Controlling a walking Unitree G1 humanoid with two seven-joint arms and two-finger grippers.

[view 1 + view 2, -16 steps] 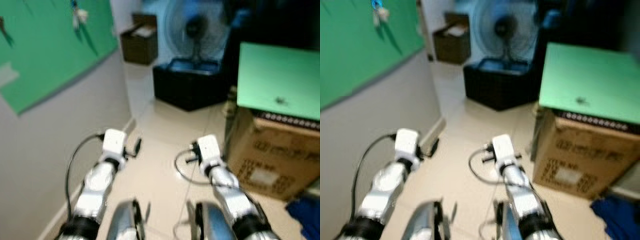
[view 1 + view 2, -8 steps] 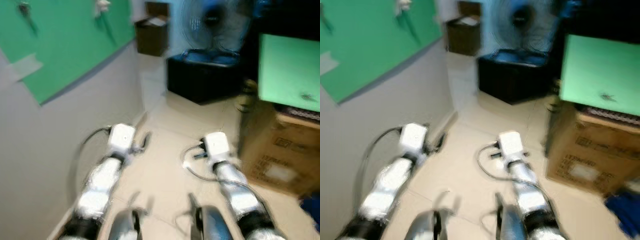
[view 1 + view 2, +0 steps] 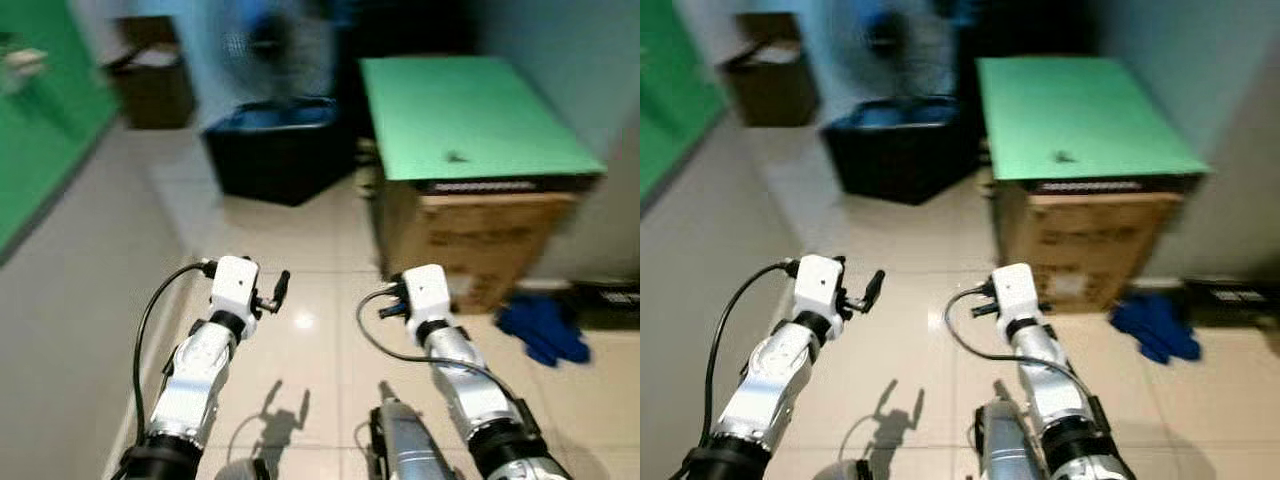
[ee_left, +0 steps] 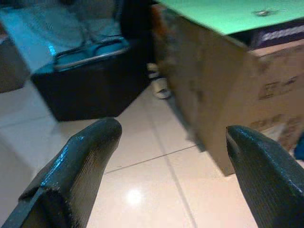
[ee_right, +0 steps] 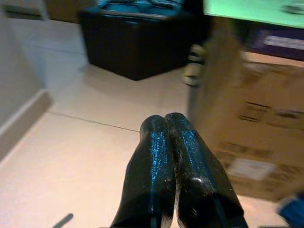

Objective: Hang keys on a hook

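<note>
Two grippers ride low and forward over the pale tiled floor, a carrying posture that suits walking rather than reaching. The left gripper has its fingers spread wide with nothing between them, probably readied to take something; the right gripper has its two black fingers pressed together and empty, tucked out of the way. On the right stands a cardboard box topped by a green board that serves as a low table, and a small dark object lies on that board; it is too small and blurred to name, but I judge it may be the keys, since nothing else key-like is in reach. Far ahead sit a black crate and a blurred fan behind it. A green panel runs along the left wall with a pale thing fixed on it, perhaps a hook. A blue cloth lies on the floor, right of the box.
</note>
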